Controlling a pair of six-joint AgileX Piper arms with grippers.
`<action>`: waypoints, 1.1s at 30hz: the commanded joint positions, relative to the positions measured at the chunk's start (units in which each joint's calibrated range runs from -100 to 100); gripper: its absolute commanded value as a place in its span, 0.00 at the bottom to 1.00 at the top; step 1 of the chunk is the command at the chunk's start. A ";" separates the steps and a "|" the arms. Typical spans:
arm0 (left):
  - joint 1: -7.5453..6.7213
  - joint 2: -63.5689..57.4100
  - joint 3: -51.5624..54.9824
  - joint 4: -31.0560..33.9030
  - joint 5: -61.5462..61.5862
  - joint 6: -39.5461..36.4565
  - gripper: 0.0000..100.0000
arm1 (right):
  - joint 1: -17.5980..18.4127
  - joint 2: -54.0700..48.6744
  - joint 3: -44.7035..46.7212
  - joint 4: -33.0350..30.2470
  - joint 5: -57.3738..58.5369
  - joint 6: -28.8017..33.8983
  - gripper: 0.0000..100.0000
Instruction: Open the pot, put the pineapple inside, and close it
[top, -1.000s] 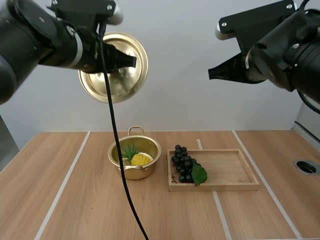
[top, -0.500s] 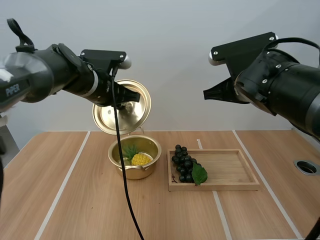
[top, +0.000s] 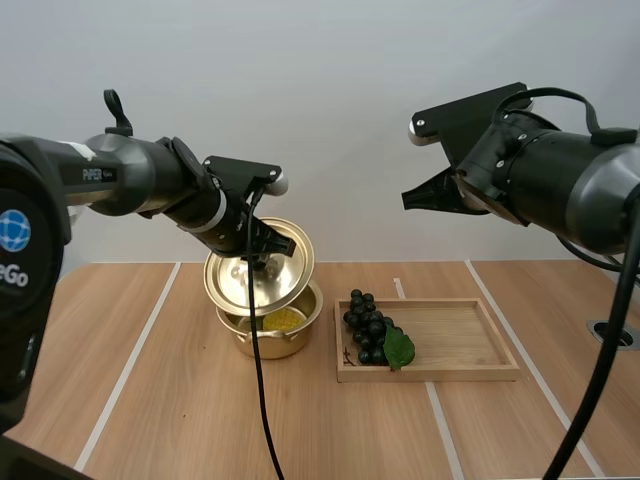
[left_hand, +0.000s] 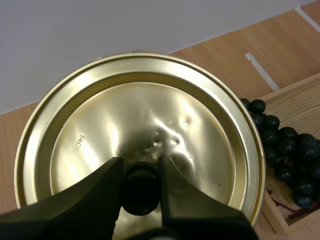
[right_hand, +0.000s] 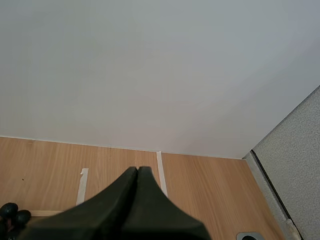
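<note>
Left of centre, left jaws pinch the knob (left_hand: 141, 187) of the tilted lid (top: 235, 285) just above the pot (top: 272, 343) (pineapple (top: 284, 319) inside) for closing; right jaws, pressed together, idle upper right.

Readable marks, three entries.

1. Left arm (top: 130, 180), high view: white lettering "PiPER" runs along the dark link.

2. Black housing (top: 22, 310) at the near left edge of the high view carries a round blue-and-white globe emblem (top: 12, 230). Under the emblem are white letters cut by the frame edge. "Go" reads clearly, the letter before it looks like "e", and anything further is cut off.

3. Lid (left_hand: 150, 115), left wrist view: a small mark "14cm" is stamped into the gold metal. It sits between the knob (left_hand: 141, 192) and the rim, with its characters turned sideways.
</note>
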 joint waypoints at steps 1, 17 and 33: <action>-0.30 0.86 1.08 0.65 -3.90 0.22 0.00 | -0.81 0.78 0.25 -0.50 -1.92 0.10 0.00; -0.44 4.96 1.09 -1.66 -5.14 2.62 0.00 | -0.93 1.41 0.25 -0.50 -4.39 0.10 0.00; -4.08 4.96 1.09 2.99 -8.05 2.43 0.00 | -0.93 1.41 0.25 -0.50 -3.00 0.10 0.00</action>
